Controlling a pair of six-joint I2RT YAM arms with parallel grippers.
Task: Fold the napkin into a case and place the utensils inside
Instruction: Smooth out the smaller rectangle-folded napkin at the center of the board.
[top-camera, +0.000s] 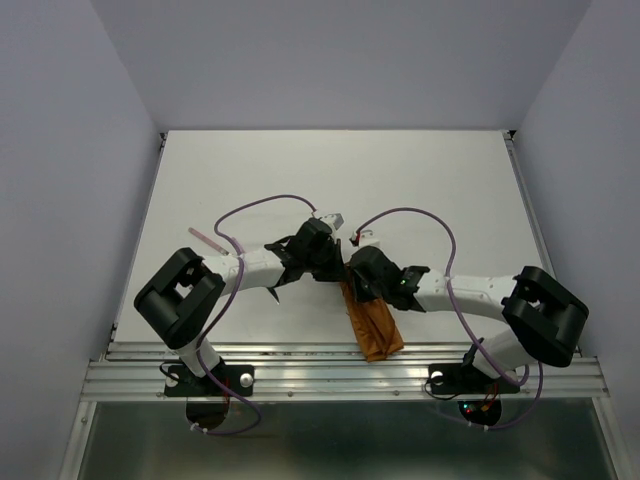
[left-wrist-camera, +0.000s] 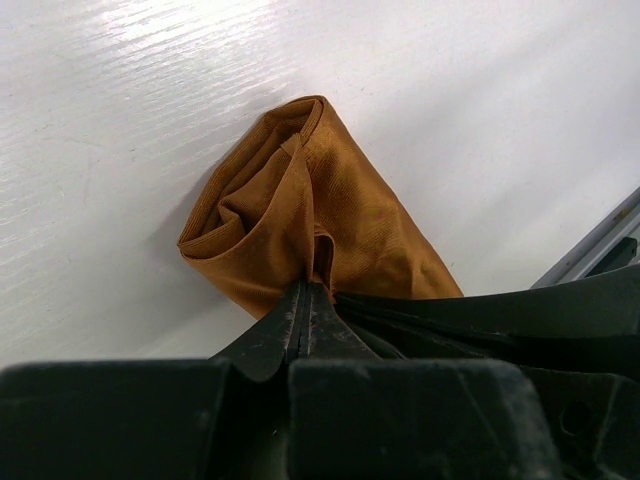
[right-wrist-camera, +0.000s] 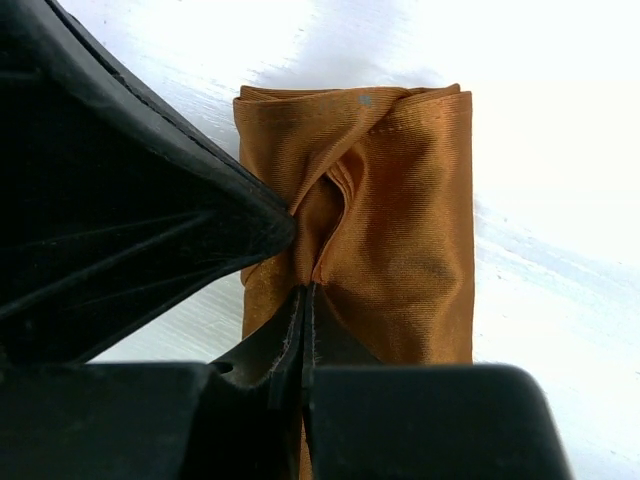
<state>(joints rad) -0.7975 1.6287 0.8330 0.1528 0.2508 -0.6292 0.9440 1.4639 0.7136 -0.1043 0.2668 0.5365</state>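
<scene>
The rust-orange napkin lies folded into a narrow case-like strip near the table's front edge, between the two arms. My left gripper is shut, pinching a raised fold of the napkin at its far end. My right gripper is shut too, nipping a crease in the napkin. Both grippers meet tip to tip over the strip's far end, left and right. Small pale cable connectors sit just beyond them, on my wrists.
A thin pinkish stick lies on the white table at the left. Purple cables loop over both arms. The metal rail runs along the front edge, close to the strip's near end.
</scene>
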